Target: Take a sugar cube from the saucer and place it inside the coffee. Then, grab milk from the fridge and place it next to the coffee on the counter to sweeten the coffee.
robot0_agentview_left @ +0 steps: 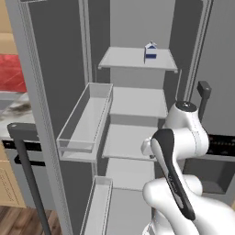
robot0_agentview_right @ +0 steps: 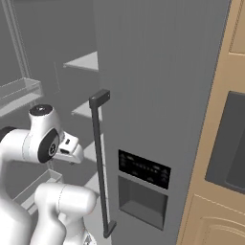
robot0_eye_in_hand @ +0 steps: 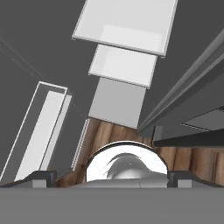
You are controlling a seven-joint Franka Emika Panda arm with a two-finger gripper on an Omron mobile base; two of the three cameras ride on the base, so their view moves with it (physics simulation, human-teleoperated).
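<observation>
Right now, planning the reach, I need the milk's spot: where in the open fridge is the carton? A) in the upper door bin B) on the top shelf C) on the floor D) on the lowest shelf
B: the milk stands upright on the top shelf of the fridge, toward its right side, well above the empty door bin.

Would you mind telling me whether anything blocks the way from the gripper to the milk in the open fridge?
Nothing visible does. The milk stands alone on the top shelf of the fridge, whose door is swung wide. The open gripper points down toward the lower shelves, well below the carton.
</observation>
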